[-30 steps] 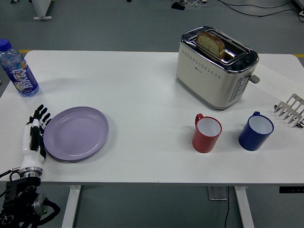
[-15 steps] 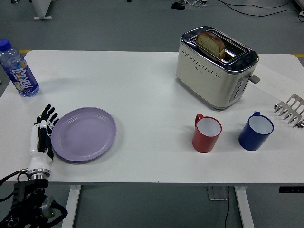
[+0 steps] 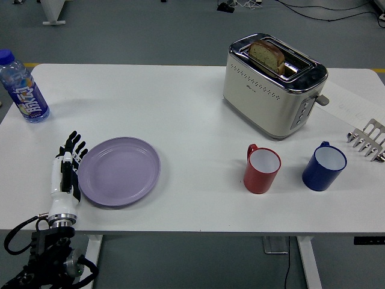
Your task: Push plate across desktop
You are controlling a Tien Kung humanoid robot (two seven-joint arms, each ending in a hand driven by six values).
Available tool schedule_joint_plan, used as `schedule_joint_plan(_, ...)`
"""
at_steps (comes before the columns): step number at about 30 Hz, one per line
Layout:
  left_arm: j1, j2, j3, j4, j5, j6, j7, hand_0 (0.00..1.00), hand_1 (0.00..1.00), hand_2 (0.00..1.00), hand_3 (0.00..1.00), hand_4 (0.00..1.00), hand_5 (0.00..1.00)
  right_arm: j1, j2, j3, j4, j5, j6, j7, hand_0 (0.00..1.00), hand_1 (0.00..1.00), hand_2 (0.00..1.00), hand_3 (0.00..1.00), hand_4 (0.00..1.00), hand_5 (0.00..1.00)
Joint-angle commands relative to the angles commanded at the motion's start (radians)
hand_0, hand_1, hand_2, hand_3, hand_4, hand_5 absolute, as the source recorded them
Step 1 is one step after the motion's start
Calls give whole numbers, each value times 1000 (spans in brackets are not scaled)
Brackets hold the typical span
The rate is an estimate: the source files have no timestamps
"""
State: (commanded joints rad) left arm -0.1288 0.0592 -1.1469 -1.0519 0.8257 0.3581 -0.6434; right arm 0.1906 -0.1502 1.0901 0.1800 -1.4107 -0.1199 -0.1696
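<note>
Comparing with a second ago, we find the purple plate (image 3: 119, 171) shifted rightward with the left hand (image 3: 66, 173), whose straight, narrowly spread fingers (image 3: 73, 144) hold nothing and press its left rim, so the push is progressing.

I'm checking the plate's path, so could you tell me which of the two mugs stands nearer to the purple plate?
The red mug, just right of table centre. The blue mug stands farther right, beyond it, so the purple plate would meet the red one first.
</note>
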Motion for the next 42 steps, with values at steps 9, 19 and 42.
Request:
schedule_joint_plan(9,-18,-2,86,-4,-50,29,-2,841,895,924,898,577,998,3,-1,-3,0,4,0,2,637,611,664,604,188,110)
schedule_joint_plan(19,-45,-2,163,-8,-97,66,-2,841,894,924,898,572,998,6,-1,-3,0,4,0,3,637,611,664,604,188,109)
schedule_joint_plan(42,-77,13,300,-45,-127,88,-2,839,891,921,896,571,998,11,-2,-2,0,2,1,5,637,611,664,604,189,110)
